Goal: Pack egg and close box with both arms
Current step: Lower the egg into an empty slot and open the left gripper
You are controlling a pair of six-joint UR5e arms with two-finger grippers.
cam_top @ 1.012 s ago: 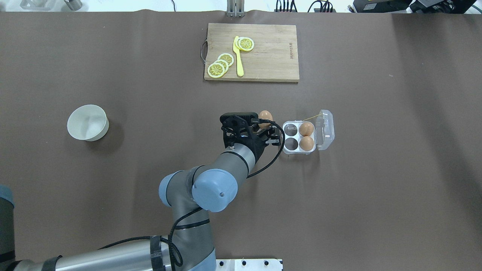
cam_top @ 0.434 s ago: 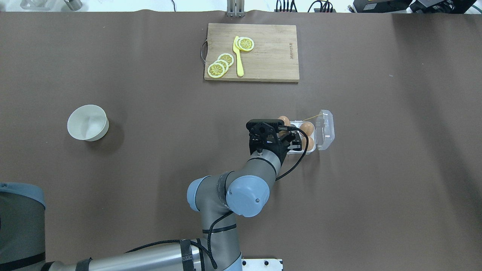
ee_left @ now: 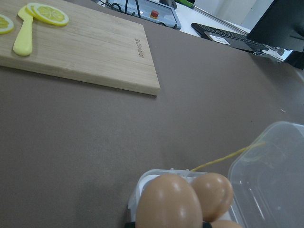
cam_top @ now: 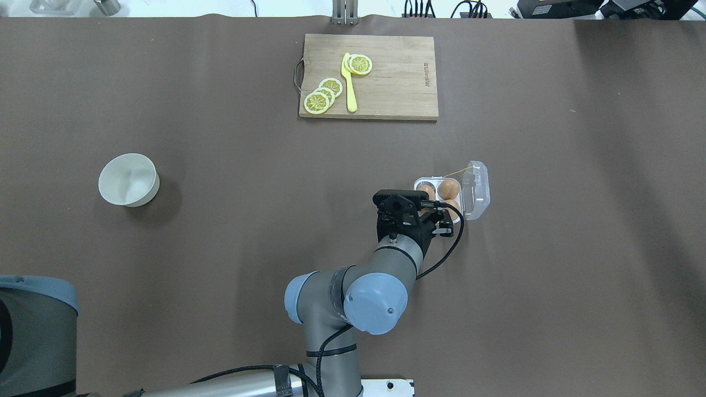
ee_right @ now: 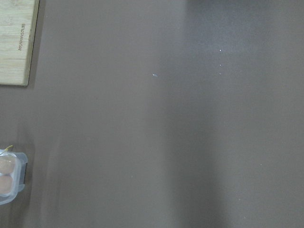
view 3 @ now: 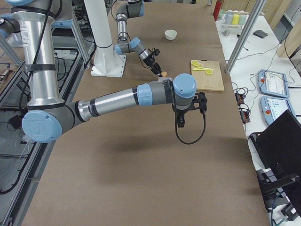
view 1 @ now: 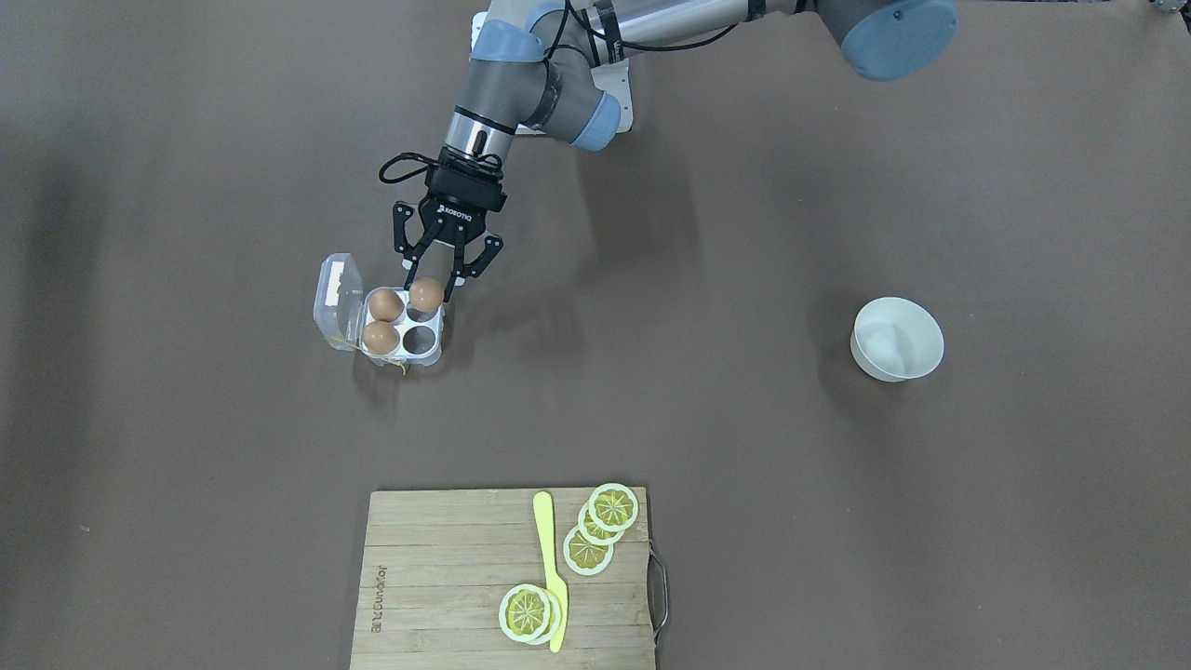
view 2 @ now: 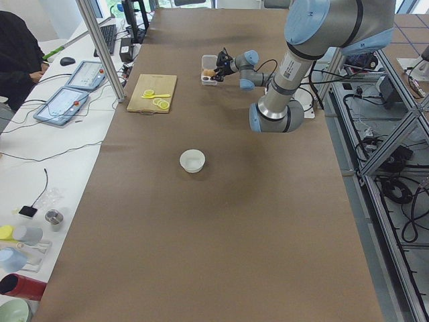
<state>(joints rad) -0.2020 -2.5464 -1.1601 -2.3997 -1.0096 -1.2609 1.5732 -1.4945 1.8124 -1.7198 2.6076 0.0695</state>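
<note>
Holding the egg (view 1: 426,295) by its sides with narrowed jaws, the left gripper (view 1: 429,288) hangs just above the open egg carton (view 1: 420,343), on the side of the tray where two cells are empty. The two other eggs (view 1: 385,304) sit in the cells next to the clear lid (view 1: 337,300), which stands open on the side far from the empty cells. The egg hangs over the empty cell nearer the left arm's base.

The step in hand is, in my judgement, the placing of the egg; the closing is not yet begun. The next move calls for a slow lowering, centred on one cell. The release should come only when the egg sits in it, because the light carton may slide on the surface (view 1: 744,233). The right gripper (view 3: 202,100) shows only in a side view, and it is wide open.
</note>
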